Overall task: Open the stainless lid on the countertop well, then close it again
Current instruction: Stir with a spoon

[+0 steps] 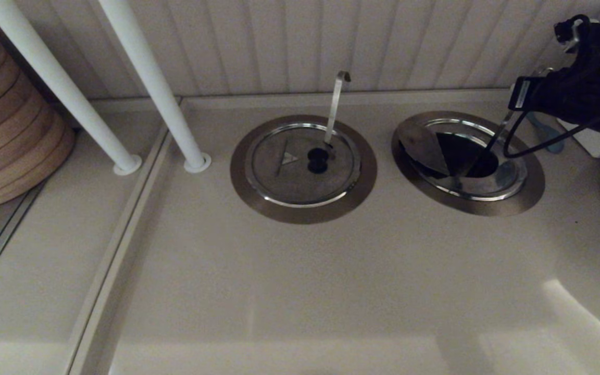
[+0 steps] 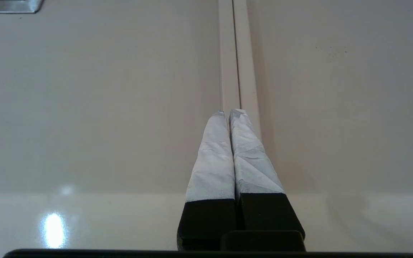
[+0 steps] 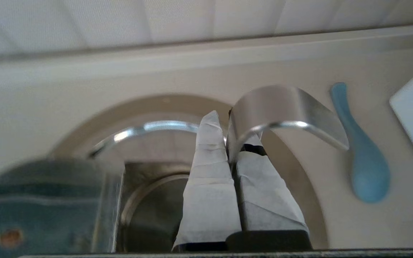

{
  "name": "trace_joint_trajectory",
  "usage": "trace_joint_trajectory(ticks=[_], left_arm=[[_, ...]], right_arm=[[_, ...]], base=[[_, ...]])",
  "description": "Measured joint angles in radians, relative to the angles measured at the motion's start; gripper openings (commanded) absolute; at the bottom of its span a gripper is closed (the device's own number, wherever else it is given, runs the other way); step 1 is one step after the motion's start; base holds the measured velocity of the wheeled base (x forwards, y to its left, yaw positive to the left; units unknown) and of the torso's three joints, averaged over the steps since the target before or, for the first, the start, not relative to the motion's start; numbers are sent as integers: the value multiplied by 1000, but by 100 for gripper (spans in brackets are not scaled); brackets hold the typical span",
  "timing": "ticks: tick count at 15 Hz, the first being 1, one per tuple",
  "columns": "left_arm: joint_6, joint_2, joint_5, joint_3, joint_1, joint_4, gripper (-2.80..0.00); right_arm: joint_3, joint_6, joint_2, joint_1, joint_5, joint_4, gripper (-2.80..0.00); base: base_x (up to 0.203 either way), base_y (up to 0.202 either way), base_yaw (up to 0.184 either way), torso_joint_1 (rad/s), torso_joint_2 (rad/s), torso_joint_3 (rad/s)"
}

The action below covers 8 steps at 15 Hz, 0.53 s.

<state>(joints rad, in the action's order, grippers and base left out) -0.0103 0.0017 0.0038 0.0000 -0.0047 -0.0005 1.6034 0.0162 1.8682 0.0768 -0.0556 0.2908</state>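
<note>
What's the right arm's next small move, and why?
Probably let go of the handle and shift to the flap to swing it down. The flap is tipped up, the well lies open, and the right gripper is shut on the handle, not the flap. Left gripper is parked, shut, over the counter.

Brushed-steel lid [image 1: 425,143] over a dark well [image 1: 479,166] — pale blue spoon [image 3: 362,161], beige countertop [image 1: 331,291].
</note>
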Motion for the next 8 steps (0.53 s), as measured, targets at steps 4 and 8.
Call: trace_joint_trajectory(ticks=[4,8], left_arm=[[0,0,0,0,0,1,-280],[0,0,0,0,0,1,-280]], right_arm=[[35,-78,30,-4,5,3,-280],[83,-123,78,-5,4,6,-280]], base=[[0,0,0,0,0,0],[0,0,0,0,0,0]])
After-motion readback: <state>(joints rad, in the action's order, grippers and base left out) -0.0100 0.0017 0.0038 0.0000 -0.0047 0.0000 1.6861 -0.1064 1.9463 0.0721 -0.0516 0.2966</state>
